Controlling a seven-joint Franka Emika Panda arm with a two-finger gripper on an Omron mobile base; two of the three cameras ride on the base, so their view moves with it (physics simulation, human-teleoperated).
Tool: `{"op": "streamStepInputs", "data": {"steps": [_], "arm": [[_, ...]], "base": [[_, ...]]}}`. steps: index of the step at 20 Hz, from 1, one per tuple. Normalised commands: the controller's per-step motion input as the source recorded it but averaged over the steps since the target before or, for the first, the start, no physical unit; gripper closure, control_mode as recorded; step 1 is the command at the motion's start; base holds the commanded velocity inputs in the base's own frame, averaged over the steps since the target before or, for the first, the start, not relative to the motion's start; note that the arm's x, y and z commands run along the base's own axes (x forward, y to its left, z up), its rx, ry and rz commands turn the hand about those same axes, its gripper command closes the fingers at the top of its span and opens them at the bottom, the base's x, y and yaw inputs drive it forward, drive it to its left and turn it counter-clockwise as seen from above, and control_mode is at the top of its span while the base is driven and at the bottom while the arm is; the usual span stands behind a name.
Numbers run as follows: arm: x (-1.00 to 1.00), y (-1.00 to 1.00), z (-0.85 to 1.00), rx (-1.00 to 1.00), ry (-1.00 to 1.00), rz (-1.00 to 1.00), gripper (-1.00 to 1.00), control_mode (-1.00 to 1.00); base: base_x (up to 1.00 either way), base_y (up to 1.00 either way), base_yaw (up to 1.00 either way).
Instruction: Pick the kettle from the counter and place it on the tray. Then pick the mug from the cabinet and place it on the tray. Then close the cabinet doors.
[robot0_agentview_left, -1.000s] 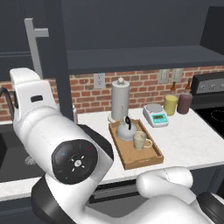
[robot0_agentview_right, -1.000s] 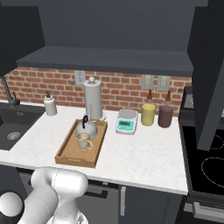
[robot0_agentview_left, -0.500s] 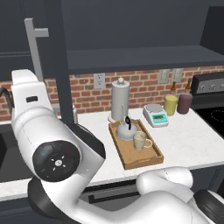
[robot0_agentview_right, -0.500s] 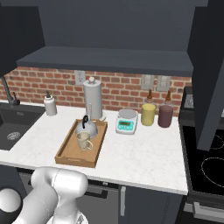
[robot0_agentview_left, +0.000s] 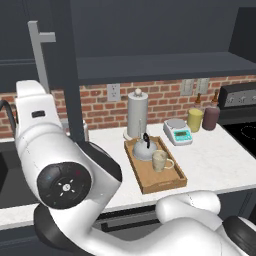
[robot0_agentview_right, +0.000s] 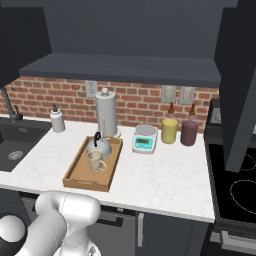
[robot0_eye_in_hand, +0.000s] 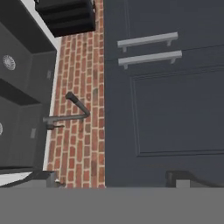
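Kitchen wall, hand view: pincer (robot0_eye_in_hand: 113, 181) spread wide, holding nothing, facing closed cabinet doors (robot0_eye_in_hand: 166, 100) beside brick and a faucet (robot0_eye_in_hand: 65, 114). Below, on the white table (robot0_agentview_right: 165, 175), the tray (robot0_agentview_right: 80, 175) carries kettle (robot0_agentview_right: 98, 146) and mug (robot0_agentview_right: 95, 161). No legible writing.

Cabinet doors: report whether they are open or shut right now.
Not both shut. In the left base view one cabinet door stands swung out edge-on, bar handle forward; in the right base view another hangs open over the stove.

kettle (robot0_agentview_left: 144, 150) and mug (robot0_agentview_left: 160, 161) together on the tray (robot0_agentview_left: 167, 183), beside the paper-towel cylinder (robot0_agentview_left: 137, 115)
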Motion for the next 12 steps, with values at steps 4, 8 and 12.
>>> {"op": "streamStepInputs", "data": {"steps": [4,8,12], "arm": [[0.19,-0.07,-0.01,-0.02,0.0,-0.06,-1.0,-1.0],[0.25,-0.02,0.0,-0.02,0.0,-0.13,-1.0,-1.0],[0.1,-0.08,0.0,-0.02,0.0,-0.13,-1.0,-1.0]], "base": [[0.0,0.0,0.0],[0.0,0.0,0.0],[0.0,0.0,0.0]]}}
